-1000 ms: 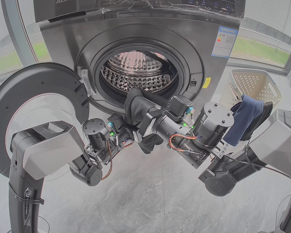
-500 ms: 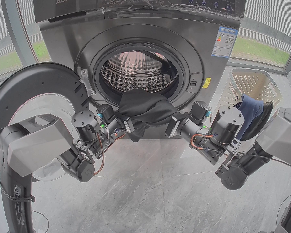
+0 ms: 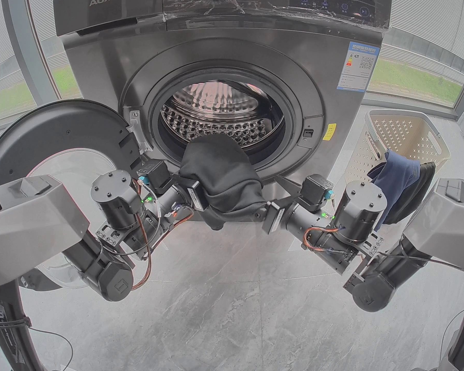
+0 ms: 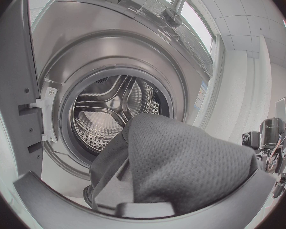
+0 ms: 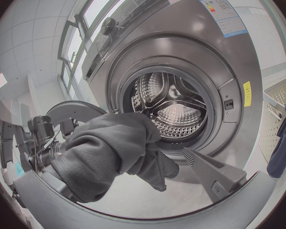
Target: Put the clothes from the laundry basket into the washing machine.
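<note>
At this moment you had the black mesh garment (image 3: 219,173) bunched at the mouth of the washing machine (image 3: 216,52), lying over the lower lip of the opening with a tail hanging in front, not yet inside. Your left gripper (image 3: 202,198) sat under the cloth on the left and appeared to be clamped on it. Your right gripper (image 3: 273,198) was just beside the garment's right edge, its fingers (image 5: 213,172) spread wide with the visible one bare. What showed of the drum (image 3: 216,114) held no clothes, so I judge the task to have been early. A navy garment (image 3: 394,181) and a darker one (image 3: 423,181) were draped over the near rim of the laundry basket (image 3: 407,130) on the right. The garment was a soft, finely perforated knit that slumped in folds. The drum was polished steel, punched with holes and ribbed, and the basket was stiff beige plastic with a pierced wall.
</note>
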### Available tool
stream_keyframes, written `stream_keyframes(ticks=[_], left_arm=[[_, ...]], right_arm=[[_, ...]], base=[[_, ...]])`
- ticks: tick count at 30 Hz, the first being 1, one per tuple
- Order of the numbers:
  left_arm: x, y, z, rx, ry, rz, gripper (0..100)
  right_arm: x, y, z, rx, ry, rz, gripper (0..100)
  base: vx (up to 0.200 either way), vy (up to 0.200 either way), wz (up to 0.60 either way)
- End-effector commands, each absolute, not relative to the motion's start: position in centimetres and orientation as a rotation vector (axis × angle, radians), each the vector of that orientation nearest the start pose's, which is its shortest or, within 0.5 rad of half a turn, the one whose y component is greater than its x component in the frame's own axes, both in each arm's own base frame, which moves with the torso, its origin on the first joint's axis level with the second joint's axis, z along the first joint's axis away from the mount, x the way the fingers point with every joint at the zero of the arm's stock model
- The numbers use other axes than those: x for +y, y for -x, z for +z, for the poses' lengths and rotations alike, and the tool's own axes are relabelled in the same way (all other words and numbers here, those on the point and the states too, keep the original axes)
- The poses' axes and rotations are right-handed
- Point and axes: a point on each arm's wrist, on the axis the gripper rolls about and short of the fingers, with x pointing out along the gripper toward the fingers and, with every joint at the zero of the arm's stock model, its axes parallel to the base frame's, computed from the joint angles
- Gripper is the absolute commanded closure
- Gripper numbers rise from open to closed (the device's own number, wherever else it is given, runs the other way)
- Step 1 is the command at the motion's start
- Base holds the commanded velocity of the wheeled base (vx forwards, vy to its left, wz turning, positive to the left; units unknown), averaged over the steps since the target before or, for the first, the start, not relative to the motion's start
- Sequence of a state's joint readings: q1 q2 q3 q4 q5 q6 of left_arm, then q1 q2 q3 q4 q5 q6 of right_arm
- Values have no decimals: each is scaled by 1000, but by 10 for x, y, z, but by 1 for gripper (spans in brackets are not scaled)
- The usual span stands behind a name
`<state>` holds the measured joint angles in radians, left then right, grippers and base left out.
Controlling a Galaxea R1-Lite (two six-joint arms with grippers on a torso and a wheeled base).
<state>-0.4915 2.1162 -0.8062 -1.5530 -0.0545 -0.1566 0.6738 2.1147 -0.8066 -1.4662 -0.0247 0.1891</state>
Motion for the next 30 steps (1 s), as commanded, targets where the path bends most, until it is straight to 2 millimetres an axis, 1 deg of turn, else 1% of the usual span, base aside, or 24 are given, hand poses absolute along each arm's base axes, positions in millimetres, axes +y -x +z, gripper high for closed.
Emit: stream_keyframes(ticks=[1, 2, 3, 4, 5, 6, 9, 10, 12, 15, 19, 22, 27, 30], left_arm=[[-162, -298, 137, -154, 201, -545, 100], [-159, -295, 136, -144, 201, -547, 100], [-159, -295, 136, -144, 201, -547, 100], [-155, -286, 136, -128, 197, -556, 100], [-153, -282, 138, -127, 193, -562, 100], [-154, -281, 140, -132, 194, -565, 100], [-154, -279, 141, -133, 187, -568, 100], [-153, -280, 138, -124, 180, -562, 100], [-152, -280, 133, -112, 162, -554, 100], [-148, -276, 123, -72, 140, -544, 100], [-138, -273, 118, -42, 131, -520, 100], [-135, -271, 114, -28, 108, -514, 100], [-135, -271, 111, -22, 82, -514, 100], [-135, -270, 114, -30, 88, -517, 100]], right_arm=[[208, -245, 113, 24, -145, 732, 0], [204, -239, 111, 39, -136, 736, 0], [204, -239, 111, 39, -136, 736, 0], [193, -226, 107, 77, -119, 736, 0], [185, -215, 104, 103, -105, 741, 0], [180, -210, 103, 117, -96, 747, 0], [169, -197, 95, 170, -63, 776, 0], [165, -191, 89, 204, -52, 784, 0], [162, -187, 84, 234, -44, 800, 0], [158, -188, 82, 246, -41, 784, 0], [148, -203, 80, 242, -49, 719, 0], [144, -209, 80, 238, -54, 691, 0], [144, -213, 79, 238, -58, 685, 0], [145, -212, 79, 239, -57, 690, 0]], base=[[0, 0, 0], [0, 0, 0], [0, 0, 0], [0, 0, 0], [0, 0, 0], [0, 0, 0], [0, 0, 0], [0, 0, 0], [0, 0, 0], [0, 0, 0], [0, 0, 0], [0, 0, 0], [0, 0, 0], [200, 0, 0]])
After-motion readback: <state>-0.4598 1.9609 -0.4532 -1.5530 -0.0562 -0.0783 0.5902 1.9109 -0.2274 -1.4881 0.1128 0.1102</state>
